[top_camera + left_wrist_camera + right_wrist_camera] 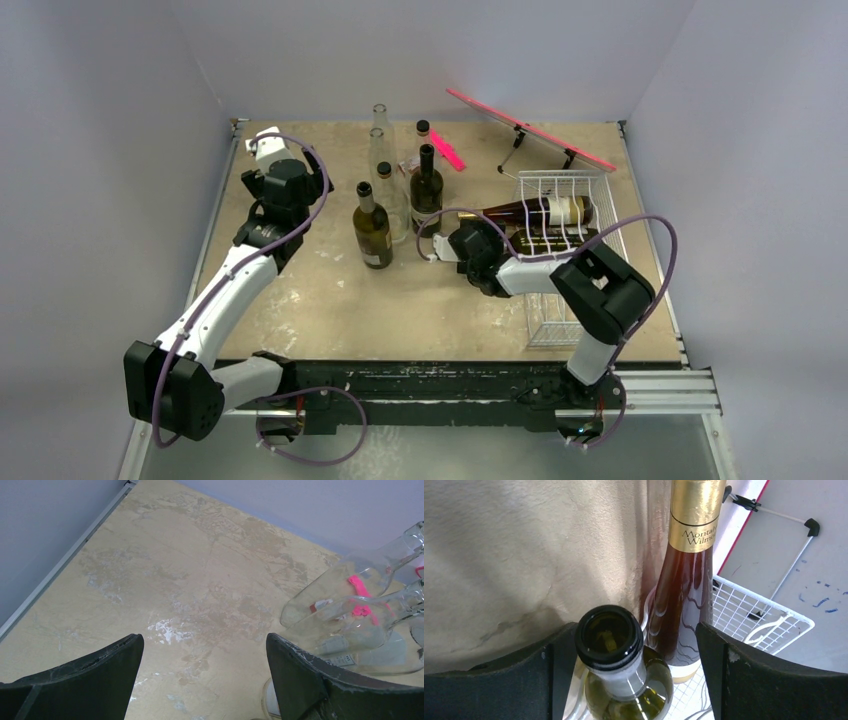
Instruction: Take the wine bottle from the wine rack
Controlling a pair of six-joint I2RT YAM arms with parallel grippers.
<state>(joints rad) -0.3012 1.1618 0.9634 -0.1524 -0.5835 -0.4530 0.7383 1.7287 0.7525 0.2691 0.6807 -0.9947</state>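
1. The wine rack [548,322] stands at the right of the tabletop [330,300]. Two bottles lie on their sides in its wavy wires, necks poking out to the left, where an arm can reach them.
2. The right claw [634,627] is released. Its fingers straddle the open mouth of the green wine bottle [610,640], which rests in the rack, ungripped.
3. An amber bottle with gold foil [689,580] lies just beside it, so the far finger has to slip between the two necks.
4. The left claw [204,637] hangs released over bare tabletop near clear glass bottles [350,590], likely parked out of the way.
5. Next, probably: clench on the neck and draw the bottle out lengthwise.
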